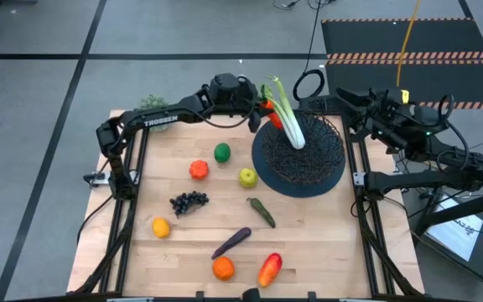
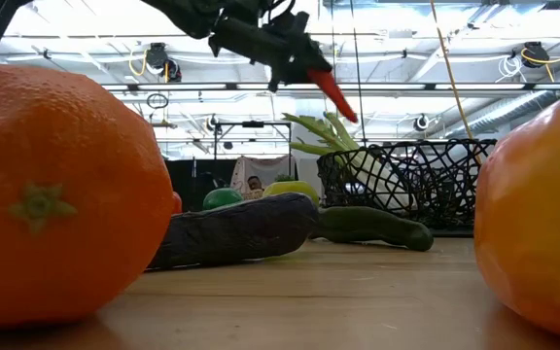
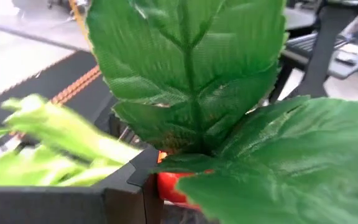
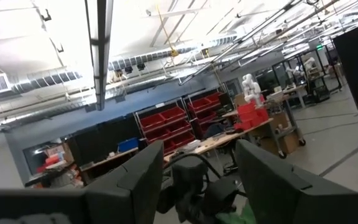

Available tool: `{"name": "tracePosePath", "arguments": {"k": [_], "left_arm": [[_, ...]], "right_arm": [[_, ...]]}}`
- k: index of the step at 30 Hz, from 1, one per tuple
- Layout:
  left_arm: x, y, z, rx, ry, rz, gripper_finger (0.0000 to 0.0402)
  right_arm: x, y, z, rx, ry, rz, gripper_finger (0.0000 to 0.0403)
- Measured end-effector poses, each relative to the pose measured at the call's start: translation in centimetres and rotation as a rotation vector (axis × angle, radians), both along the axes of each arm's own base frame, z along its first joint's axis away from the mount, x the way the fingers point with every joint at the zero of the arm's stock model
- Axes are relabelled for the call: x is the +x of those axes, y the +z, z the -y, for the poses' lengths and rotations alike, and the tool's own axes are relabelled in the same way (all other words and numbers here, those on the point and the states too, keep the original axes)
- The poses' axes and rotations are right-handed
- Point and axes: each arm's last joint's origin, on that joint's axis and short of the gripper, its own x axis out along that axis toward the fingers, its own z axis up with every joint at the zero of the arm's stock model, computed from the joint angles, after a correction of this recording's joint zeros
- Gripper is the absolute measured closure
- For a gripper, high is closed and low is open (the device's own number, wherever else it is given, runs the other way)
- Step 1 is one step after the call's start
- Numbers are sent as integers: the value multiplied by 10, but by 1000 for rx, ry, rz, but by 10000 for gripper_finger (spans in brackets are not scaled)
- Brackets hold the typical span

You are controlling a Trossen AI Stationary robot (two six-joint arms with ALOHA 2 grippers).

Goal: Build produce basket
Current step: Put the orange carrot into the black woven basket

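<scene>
My left gripper (image 1: 262,105) hovers over the far left rim of the black wire basket (image 1: 309,172), shut on a carrot (image 2: 333,89). The carrot's green leaves (image 3: 191,81) fill the left wrist view. A white-green leek (image 1: 290,122) lies with its white end in the basket and its leaves over the far rim. On the board lie a tomato (image 1: 198,169), lime (image 1: 222,153), apple (image 1: 247,177), grapes (image 1: 189,201), pickle (image 1: 262,211), lemon (image 1: 160,227), eggplant (image 1: 231,242), orange (image 1: 223,268) and pepper (image 1: 270,268). My right gripper (image 4: 197,155) stands open and raised at the table's far right. My left gripper holds the carrot by its thick, leafy end (image 3: 169,186); one dark finger (image 3: 129,180) shows beside the orange body, and the leaves hide the rest of the hold. The carrot is lifted clear, and its pointed tip (image 2: 346,109) slants down beyond the fingers toward the basket.
A pale bushy clump (image 1: 152,102) sits at the board's far left corner. The right arm (image 1: 418,138) is folded back beyond the table's right edge. In the low view an orange (image 2: 56,194) and another fruit (image 2: 538,214) stand close at the near edge.
</scene>
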Motion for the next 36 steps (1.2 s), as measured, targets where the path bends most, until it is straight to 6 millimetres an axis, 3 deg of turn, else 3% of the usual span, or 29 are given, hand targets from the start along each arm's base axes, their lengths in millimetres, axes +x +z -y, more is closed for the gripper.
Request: {"name": "tracePosePath", "arguments": {"k": [12,20,31,36], "left_arm": [[38,-51,7,-10,-37,-17,238],[48,-76,8,-14,-39,-63,238],[48,-79,9,114,-40,-119,238],[52,-93,11,128,-61,-163,238]], "right_arm": [[-5,-1,-1,30,8,0,209],[-5,-1,0,51,-8,10,209],[-5,-1,0,64,-3,17,209],[-5,-1,0,64,-2,17,209]]}}
